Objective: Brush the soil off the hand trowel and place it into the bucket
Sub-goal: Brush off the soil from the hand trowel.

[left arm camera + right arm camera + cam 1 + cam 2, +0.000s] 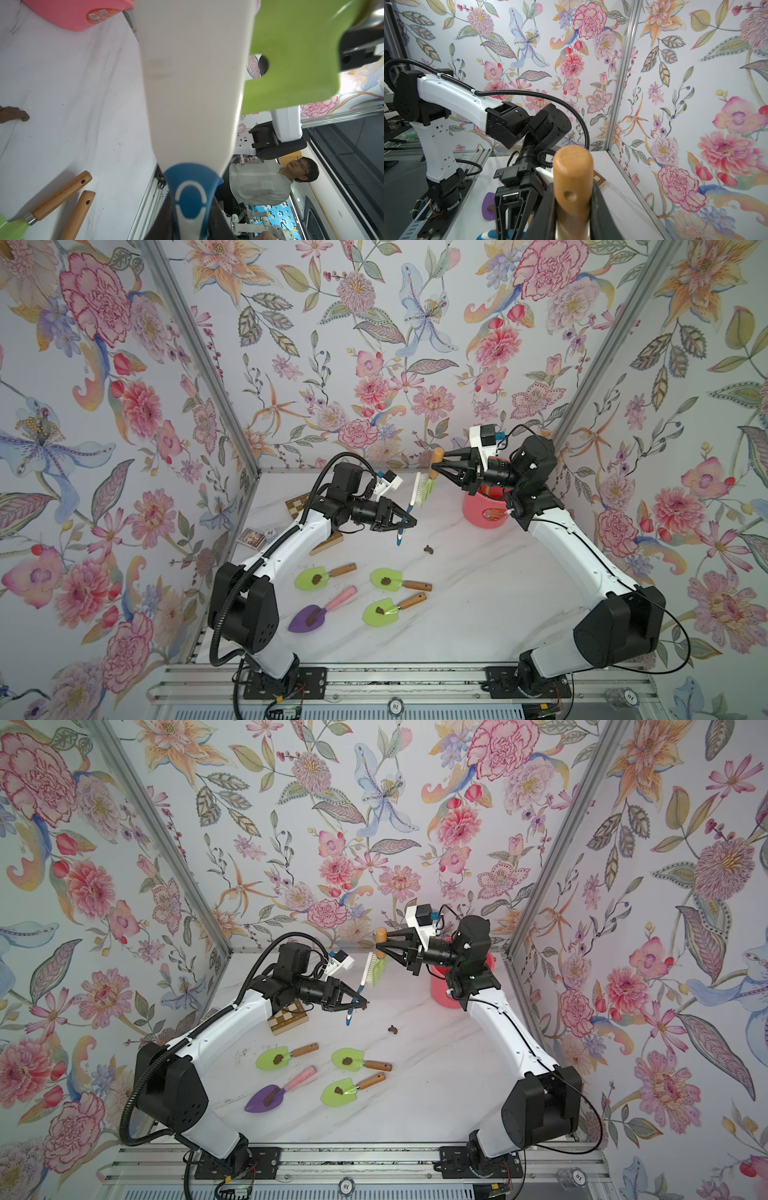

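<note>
A: How do the jaws of the left gripper (409, 520) stand?

B: Drawn in narrow on the blue end of the brush (417, 489). Its white head points up and away from the arm, with the bristles turned toward the held trowel (429, 488).

A: And the right gripper (438, 461)?

B: It is clamped on that trowel's wooden handle. The right wrist view shows the wood pinched between both black fingers (600, 207). The green blade hangs downward and the bristles seem to touch its face. Both tools are raised above the table (478, 605).

A: Is there soil (428, 548) on that blade?

B: I cannot tell, because the brush hides that face. One brown lump lies on the table below, between the arms.

A: Where is the bucket (476, 510)?

B: Upright at the far right of the table, partly behind the right arm and well apart from the tools lying down.

A: Which tools are those?

B: Three green trowels (309, 578) with wooden handles and a purple trowel (307, 620) with a pink handle. They lie near the middle front, and each has a brown lump on its blade. A checkered wooden box (286, 1017) sits beside the left arm.

A: And the room?

B: The tabletop is white and marble-patterned. Floral wallpaper (374, 323) covers three walls, and metal posts stand in the corners.
</note>
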Available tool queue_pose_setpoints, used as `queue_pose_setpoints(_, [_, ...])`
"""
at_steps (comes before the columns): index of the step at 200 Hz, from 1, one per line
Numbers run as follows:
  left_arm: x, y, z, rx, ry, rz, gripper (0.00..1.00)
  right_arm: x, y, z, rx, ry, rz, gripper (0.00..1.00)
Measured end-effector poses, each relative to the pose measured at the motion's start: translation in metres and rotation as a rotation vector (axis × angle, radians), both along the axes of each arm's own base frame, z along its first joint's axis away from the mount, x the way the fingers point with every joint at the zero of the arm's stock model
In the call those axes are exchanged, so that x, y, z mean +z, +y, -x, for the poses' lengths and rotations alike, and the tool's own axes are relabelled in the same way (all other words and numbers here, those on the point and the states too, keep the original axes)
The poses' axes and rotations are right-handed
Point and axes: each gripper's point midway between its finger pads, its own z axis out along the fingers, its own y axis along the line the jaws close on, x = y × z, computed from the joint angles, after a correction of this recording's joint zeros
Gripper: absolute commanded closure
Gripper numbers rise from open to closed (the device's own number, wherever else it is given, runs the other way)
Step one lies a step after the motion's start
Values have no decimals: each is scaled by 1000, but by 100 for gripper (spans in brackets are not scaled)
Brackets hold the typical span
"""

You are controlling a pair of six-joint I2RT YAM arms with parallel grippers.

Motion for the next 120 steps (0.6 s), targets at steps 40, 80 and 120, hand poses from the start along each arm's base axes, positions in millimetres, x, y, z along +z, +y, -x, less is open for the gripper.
queue_pose_setpoints(40, [-57,-10,19,-53,91,-141,100,12,0,7,30,-29,-3,100])
queue_pose_setpoints(80, [-62,2,7,11,89,-177,100,10,-1,10,48,-22,4,100])
queue_pose_setpoints(120, [-29,27,-17,128,31,-131,100,5,-6,9,58,6,17,100])
